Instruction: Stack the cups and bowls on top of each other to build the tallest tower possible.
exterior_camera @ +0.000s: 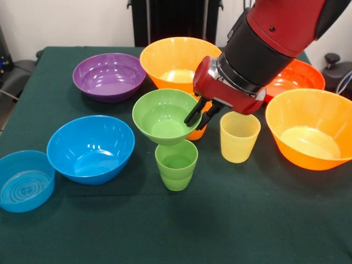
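My gripper comes down from the upper right and is shut on the right rim of the small green bowl, one finger inside it and one outside. The bowl is held tilted behind and slightly left of the green ribbed cup's mouth, not yet set on it; I cannot tell whether they touch. The orange cup is mostly hidden behind the bowl and my fingers. The pale yellow cup stands upright just right of my gripper.
On the dark green cloth, the purple bowl and one big orange bowl stand at the back. The red-orange bowl and the other big orange bowl are at the right. The medium blue bowl and small translucent blue bowl are at the left.
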You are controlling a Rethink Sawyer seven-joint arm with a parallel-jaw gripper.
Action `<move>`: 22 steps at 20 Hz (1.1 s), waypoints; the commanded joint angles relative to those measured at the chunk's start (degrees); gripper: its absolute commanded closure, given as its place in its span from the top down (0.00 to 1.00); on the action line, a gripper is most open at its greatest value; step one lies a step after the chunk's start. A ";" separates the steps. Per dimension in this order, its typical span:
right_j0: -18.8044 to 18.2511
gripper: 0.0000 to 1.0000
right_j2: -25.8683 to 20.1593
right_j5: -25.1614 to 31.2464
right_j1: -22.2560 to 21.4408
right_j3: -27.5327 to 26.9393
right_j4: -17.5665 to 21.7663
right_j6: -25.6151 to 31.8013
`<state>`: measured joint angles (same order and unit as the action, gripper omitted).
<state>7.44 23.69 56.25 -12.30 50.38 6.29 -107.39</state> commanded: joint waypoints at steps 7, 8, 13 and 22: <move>-0.17 0.00 -4.00 -2.41 2.79 -4.01 -2.02 -11.62; -0.22 0.00 -4.02 -2.10 2.96 -4.33 -2.20 -11.61; -0.47 0.00 -3.85 -0.08 4.13 -6.88 -2.87 -11.13; 0.91 0.00 -4.07 -7.61 -0.61 4.28 -2.38 -11.21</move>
<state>7.53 23.69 55.60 -9.64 46.41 4.28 -108.26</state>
